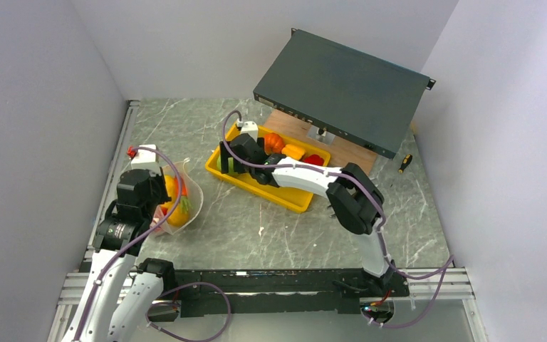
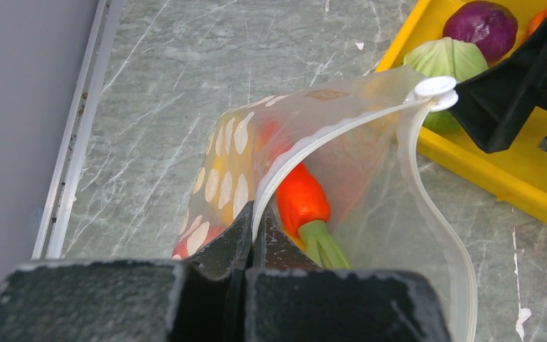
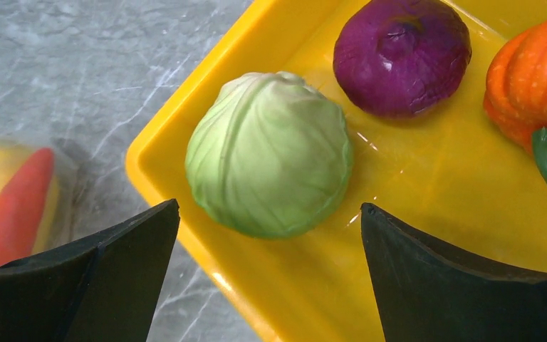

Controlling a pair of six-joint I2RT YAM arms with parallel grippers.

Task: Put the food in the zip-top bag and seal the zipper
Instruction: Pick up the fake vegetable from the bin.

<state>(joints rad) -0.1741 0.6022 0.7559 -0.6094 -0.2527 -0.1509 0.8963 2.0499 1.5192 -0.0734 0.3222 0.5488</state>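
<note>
left gripper (image 2: 253, 235) pinches the zip-top bag (image 2: 370, 164) rim, one carrot (image 2: 300, 199) inside; right gripper (image 3: 269, 205) gapes over one green cabbage (image 3: 271, 171), beside one purple onion (image 3: 399, 53), in one yellow tray (image 3: 313, 285).

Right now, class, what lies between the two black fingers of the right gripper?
A pale green, round toy cabbage, resting in the rigid yellow plastic tray, lies between the fingers of the open right gripper. The right wrist view shows this.

A grey marbled tabletop (image 1: 256, 239) carries a yellow tray (image 1: 290, 201) near its middle. Behind the tray, a dark rack-mount chassis (image 1: 342, 92) sits tilted over a wooden board (image 1: 349, 151). A small screwdriver (image 1: 404, 163) lies near the right wall.
</note>
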